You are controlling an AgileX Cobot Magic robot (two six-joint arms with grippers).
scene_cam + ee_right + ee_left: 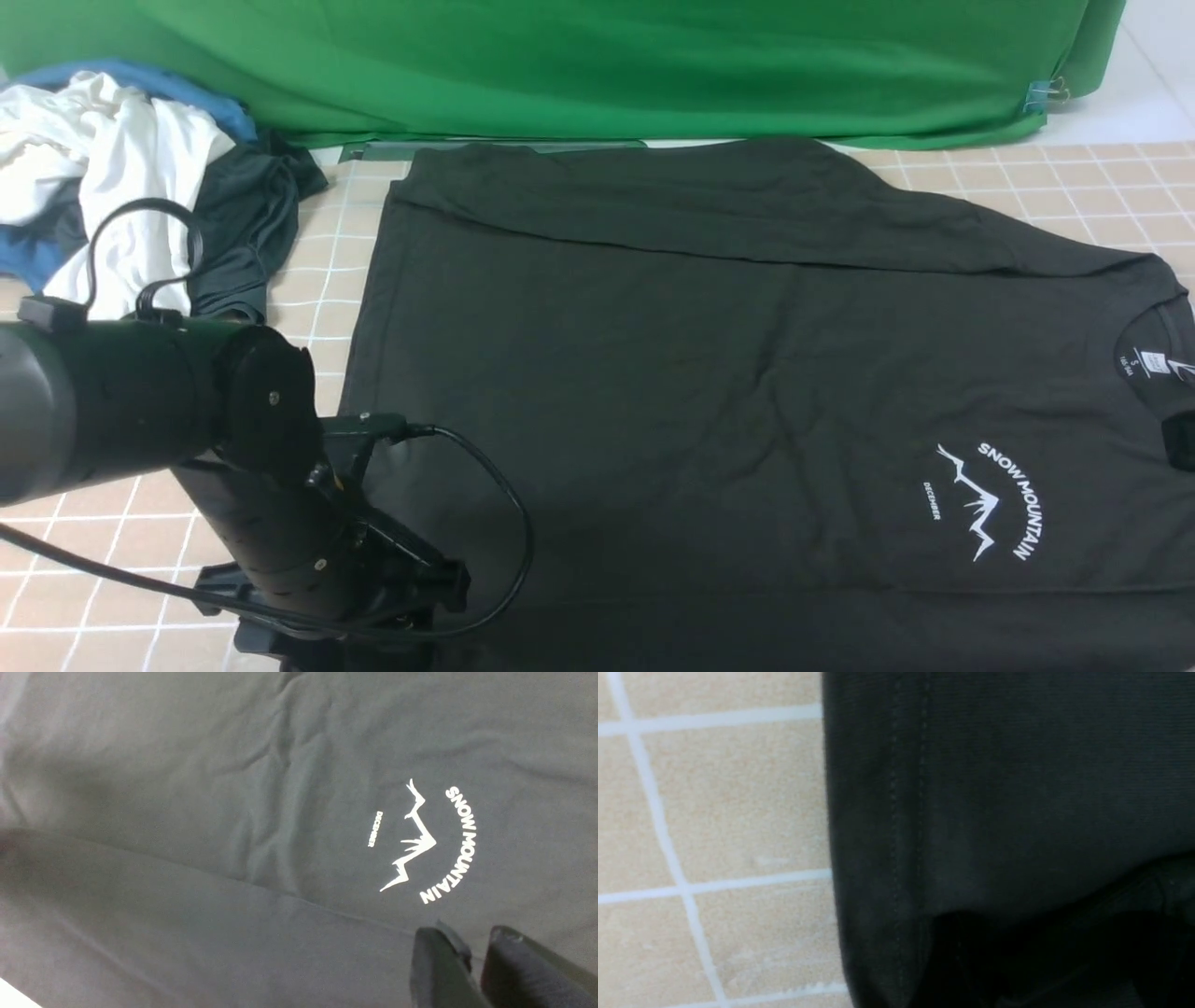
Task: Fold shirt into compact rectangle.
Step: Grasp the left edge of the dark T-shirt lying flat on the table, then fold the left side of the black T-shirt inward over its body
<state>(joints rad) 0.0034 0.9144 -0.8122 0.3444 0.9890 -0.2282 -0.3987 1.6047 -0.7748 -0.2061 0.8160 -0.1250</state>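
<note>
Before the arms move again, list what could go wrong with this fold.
The shirt has creases beside the chest print; folding over them could leave the rectangle lumpy. The cable looping from the left arm hangs low over the fabric and might snag or drag the folded near edge.

1. Front view: evenly lit, sharp print on the black T-shirt (607, 392); green cloth (560, 65) bright, darker in its folds.
2. Left wrist view: soft overall; tiled-pattern table surface (738, 798) pale, T-shirt near-black, lower right sunk in deep shadow.
3. Right wrist view: T-shirt looks washed-out grey, grainy, reddish tint at left edge; mountain print (416, 840) crisp, gripper fingers (439, 970) blurry.
4. Light source: can't tell.
</note>
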